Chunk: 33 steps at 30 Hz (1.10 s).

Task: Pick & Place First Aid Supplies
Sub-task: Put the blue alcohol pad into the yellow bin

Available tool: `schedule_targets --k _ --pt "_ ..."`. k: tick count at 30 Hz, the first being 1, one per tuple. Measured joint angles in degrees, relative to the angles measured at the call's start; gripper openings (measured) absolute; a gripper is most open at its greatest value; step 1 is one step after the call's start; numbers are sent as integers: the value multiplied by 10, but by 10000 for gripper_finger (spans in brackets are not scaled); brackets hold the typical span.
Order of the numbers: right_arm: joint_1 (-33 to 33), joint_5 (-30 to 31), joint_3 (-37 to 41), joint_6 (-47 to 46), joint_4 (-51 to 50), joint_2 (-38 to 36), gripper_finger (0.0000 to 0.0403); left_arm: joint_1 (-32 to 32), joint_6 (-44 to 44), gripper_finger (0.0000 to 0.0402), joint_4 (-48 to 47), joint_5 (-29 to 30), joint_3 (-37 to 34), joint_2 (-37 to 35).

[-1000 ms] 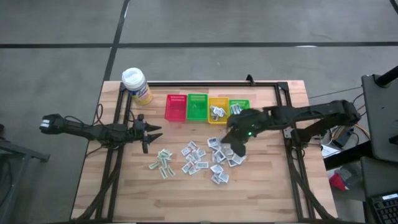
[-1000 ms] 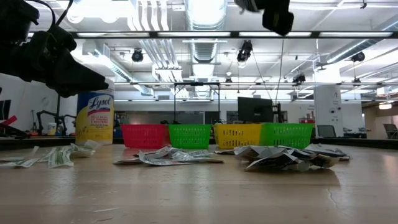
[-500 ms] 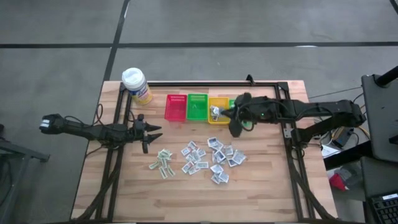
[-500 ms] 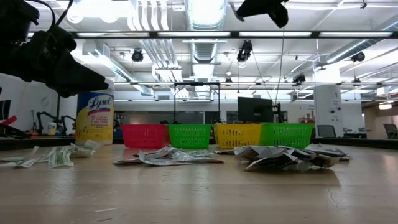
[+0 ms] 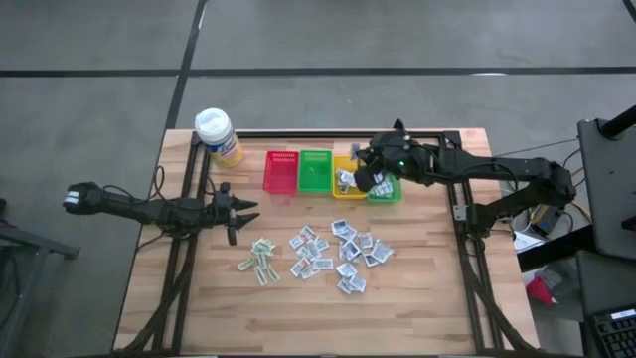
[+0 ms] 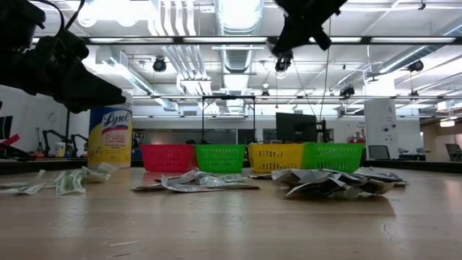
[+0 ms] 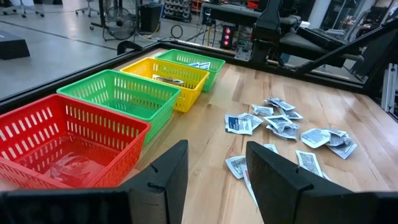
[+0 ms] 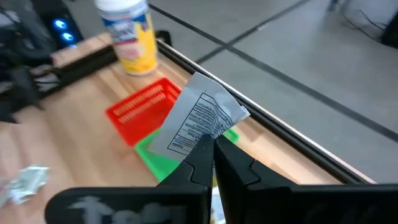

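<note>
Several white first aid packets (image 5: 328, 251) lie scattered on the wooden table's middle, and a few greenish ones (image 5: 258, 261) lie to their left. My right gripper (image 5: 364, 179) hovers above the yellow basket (image 5: 345, 164) and the right-hand green basket (image 5: 388, 191), shut on one white packet (image 8: 200, 117). My left gripper (image 5: 241, 211) waits open at the table's left, low over the wood, its fingers (image 7: 163, 180) pointing toward the baskets with nothing between them. My right gripper pinches the packet's lower edge (image 8: 205, 138) between its two fingertips. The packet stands up beyond the fingertips, tilted and slightly crumpled, lifted clear of the table and the baskets.
A red basket (image 5: 281, 172) and a green basket (image 5: 316, 171) stand left of the yellow one in a row along the far side. A yellow bottle with a white cap (image 5: 219, 136) stands at the far left corner. A black frame (image 5: 452, 149) edges the table.
My right gripper, staying shut, has gone from above the packet pile toward the table's far edge, to above the yellow and right green baskets, and has swung round toward the left. The packets on the table have not moved.
</note>
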<state>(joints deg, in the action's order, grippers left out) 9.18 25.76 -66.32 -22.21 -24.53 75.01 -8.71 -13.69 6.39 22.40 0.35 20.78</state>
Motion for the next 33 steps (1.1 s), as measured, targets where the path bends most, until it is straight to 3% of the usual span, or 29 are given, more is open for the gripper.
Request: schedule_targets --k 13,25,33 --pt "31 -11 0 -37 0 103 8 0 0 158 0 0 0 0" --pt "44 -114 0 -76 2 211 8 0 0 158 0 0 0 0" --pt "90 -165 0 -79 -1 227 8 0 0 158 0 0 0 0"
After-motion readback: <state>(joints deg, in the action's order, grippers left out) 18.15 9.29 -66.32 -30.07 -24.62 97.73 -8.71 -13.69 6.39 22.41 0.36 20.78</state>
